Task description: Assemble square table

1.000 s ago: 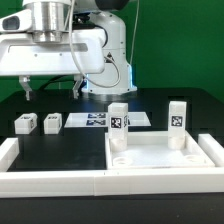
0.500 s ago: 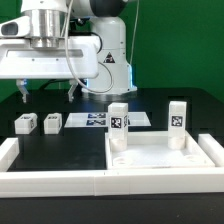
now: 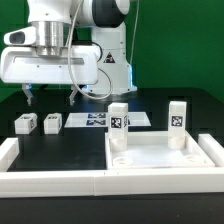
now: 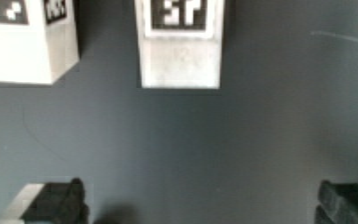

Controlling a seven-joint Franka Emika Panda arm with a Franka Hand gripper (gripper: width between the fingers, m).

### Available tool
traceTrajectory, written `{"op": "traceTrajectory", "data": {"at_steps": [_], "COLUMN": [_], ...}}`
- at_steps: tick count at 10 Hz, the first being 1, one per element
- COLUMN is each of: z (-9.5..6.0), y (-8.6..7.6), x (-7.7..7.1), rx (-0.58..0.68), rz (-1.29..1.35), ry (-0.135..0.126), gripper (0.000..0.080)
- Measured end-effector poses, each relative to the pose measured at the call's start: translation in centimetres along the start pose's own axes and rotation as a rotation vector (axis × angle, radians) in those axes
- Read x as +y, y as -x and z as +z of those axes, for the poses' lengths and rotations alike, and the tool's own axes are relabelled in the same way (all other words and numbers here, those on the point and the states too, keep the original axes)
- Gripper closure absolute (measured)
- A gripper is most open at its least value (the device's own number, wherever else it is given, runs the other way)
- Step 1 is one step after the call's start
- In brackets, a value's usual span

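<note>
The two-finger gripper (image 3: 51,98) is held wide open and empty near a small white marker-tagged plastic leg block (image 3: 52,121). In the wrist view, the block's long axis is seen running across the fingers' closing line. The large white rimmed plastic square slab (image 3: 150,162), with two upright legs (image 3: 177,118) on it, lies well apart toward the exterior view's right.

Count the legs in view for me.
4. Two legs lie loose on the table at the exterior view's left; two more stand upright along the slab's far side. None seems hidden.
</note>
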State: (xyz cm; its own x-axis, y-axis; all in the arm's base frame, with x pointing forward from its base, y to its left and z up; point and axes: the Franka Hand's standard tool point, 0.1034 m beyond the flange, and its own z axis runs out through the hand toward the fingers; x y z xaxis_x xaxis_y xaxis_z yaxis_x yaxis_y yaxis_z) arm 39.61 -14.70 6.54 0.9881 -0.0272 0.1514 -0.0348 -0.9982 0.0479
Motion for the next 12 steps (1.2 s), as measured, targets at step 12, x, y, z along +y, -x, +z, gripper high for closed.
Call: {"op": "traceTrajectory", "data": {"at_steps": [12], "z": [1.2], "y": [1.5], "x": [-2.2], "rx": [-0.340], "rz": [-0.011], "ry": [-0.165], "gripper": [0.0150]}}
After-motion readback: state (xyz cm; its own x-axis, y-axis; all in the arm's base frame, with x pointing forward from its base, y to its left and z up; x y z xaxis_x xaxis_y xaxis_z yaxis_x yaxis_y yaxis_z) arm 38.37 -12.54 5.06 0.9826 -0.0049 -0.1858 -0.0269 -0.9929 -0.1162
